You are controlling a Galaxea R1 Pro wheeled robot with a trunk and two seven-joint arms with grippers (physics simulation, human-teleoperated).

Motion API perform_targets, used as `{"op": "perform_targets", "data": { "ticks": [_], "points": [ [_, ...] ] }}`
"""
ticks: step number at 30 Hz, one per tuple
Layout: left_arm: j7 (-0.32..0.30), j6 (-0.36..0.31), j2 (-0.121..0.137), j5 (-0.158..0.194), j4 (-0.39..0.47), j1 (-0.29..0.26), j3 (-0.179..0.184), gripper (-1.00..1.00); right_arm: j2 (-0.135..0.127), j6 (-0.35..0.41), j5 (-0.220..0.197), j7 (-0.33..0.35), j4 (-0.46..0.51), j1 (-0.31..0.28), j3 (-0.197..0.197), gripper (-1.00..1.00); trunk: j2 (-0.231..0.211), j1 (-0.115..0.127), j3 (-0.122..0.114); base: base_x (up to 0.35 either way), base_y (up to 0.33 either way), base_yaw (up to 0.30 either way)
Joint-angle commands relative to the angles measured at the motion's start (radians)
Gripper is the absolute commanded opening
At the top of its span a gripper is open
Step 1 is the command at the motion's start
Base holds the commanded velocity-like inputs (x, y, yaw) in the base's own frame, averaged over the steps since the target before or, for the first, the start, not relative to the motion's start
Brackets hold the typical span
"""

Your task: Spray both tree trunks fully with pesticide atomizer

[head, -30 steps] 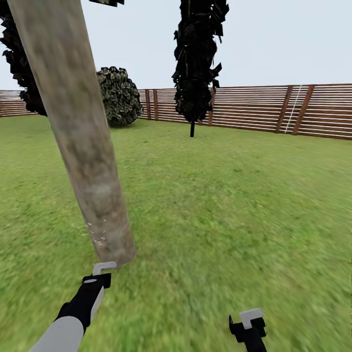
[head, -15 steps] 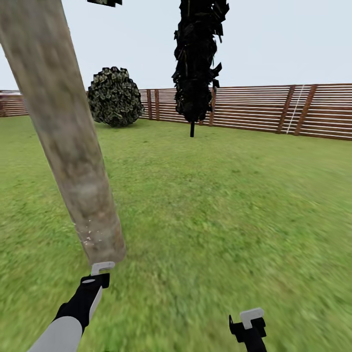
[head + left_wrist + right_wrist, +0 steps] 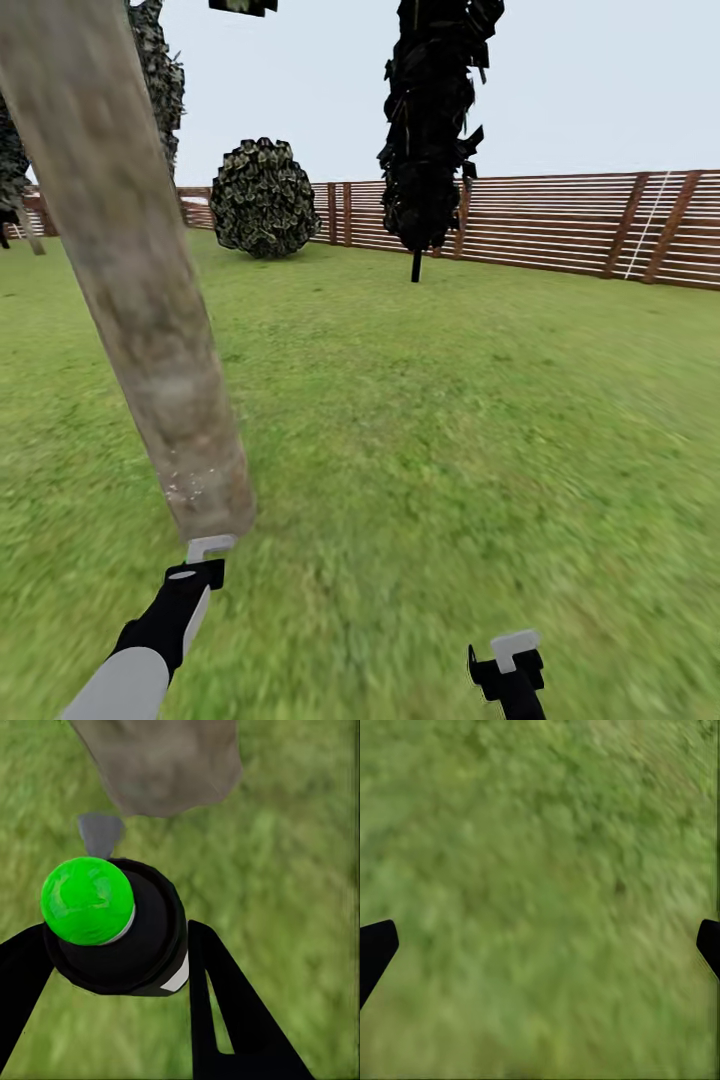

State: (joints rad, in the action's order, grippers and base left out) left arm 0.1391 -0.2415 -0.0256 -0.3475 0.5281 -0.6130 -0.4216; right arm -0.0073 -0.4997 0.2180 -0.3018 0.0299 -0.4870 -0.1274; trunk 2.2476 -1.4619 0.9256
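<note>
Close in on the trunk foot, atomizer in the left pincer

Left pincer [image 3: 112, 967]: its two black fingers sit closed against the sides of the atomizer [image 3: 120, 930], a dark bottle seen end-on. The helper colour does not hold here; the top reads bright green, with a sliver of white label at the edge. A grey nozzle tab points from the bottle toward the base of the trunk [image 3: 140, 290], which stands just ahead. From the head camera the same pincer [image 3: 205, 560] hangs just below the trunk foot.

Right pincer [image 3: 540, 937]: fingers spread wide, nothing between them, only grass [image 3: 480, 420] beneath.

White specks [image 3: 190, 488] cling low on the bark. Higher up the trunk looks bare, though fine specks could escape notice at this sharpness.

Doing the step well, as I judge it: keep the nozzle tab square to the bark and close, work upward from the speckled patch, and circle the trunk so no side is missed. The grip must stay firm; a twist of the bottle would send the cloud onto the lawn.

Against the earlier head pictures: fence [image 3: 560, 225], round bush [image 3: 265, 198] and black cypress [image 3: 435, 130] all sit further right, and more foliage shows at far left. That is the camera turning. Arms and trunk keep much the same place.
</note>
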Motion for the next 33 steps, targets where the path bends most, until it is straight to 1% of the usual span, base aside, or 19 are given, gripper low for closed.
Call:
{"op": "perform_targets", "data": {
  "ticks": [1, 7, 13, 17, 25, 28, 30, 31, 32, 33],
  "points": [
    [-0.001, -0.005, -0.002, -0.007, 0.002, -0.001, -0.005, -1.00, 0.000, 0.001, 0.005, -0.010, -0.001, -0.001, -0.008, 1.00, 0.000, 0.000, 0.001, 0.172, -0.247, 0.002],
    [0.000, -0.005, -0.003, -0.007, 0.000, -0.001, -0.005, -1.00, 0.001, 0.001, 0.006, -0.010, -0.001, 0.000, -0.008, 1.00, 0.000, 0.000, 0.001, 0.174, -0.245, 0.042],
    [0.000, -0.004, -0.002, -0.002, 0.002, -0.001, -0.008, -1.00, 0.001, 0.001, 0.006, -0.010, -0.001, 0.001, -0.008, 1.00, 0.000, 0.000, 0.001, 0.119, -0.252, 0.253],
    [0.001, -0.004, -0.002, -0.001, 0.001, -0.001, -0.008, -1.00, 0.001, 0.001, 0.006, -0.010, -0.001, 0.001, -0.008, 1.00, 0.000, 0.000, 0.001, -0.113, -0.241, 0.277],
    [0.001, -0.005, -0.007, -0.001, -0.005, -0.001, -0.004, -1.00, 0.000, 0.001, 0.006, -0.010, -0.001, 0.001, -0.008, 1.00, 0.000, 0.000, 0.001, -0.042, -0.034, 0.278],
    [-0.004, -0.016, -0.010, -0.001, 0.001, -0.012, 0.000, -1.00, 0.000, 0.001, 0.006, -0.010, -0.001, 0.001, -0.008, 1.00, 0.000, 0.000, 0.001, -0.001, -0.001, 0.278],
    [-0.009, -0.028, -0.029, -0.001, 0.004, -0.035, 0.002, -1.00, 0.000, 0.001, 0.006, -0.010, -0.001, 0.001, -0.008, 1.00, 0.000, 0.000, 0.001, 0.000, 0.000, 0.278],
    [-0.011, -0.052, -0.047, -0.002, 0.004, -0.068, 0.002, -1.00, 0.000, 0.001, 0.006, -0.010, -0.001, 0.001, -0.008, 1.00, 0.000, 0.000, 0.001, 0.000, 0.000, 0.275],
    [-0.015, -0.091, -0.060, -0.002, 0.005, -0.098, 0.003, -1.00, 0.000, 0.001, 0.006, -0.010, -0.001, 0.001, -0.008, 1.00, 0.000, 0.000, 0.001, 0.000, 0.000, 0.245],
    [-0.018, -0.109, -0.064, -0.002, 0.005, -0.112, 0.003, -1.00, 0.000, 0.001, 0.006, -0.010, -0.001, 0.001, -0.008, 1.00, 0.000, 0.000, 0.001, 0.000, 0.000, 0.198]
  ]
}}
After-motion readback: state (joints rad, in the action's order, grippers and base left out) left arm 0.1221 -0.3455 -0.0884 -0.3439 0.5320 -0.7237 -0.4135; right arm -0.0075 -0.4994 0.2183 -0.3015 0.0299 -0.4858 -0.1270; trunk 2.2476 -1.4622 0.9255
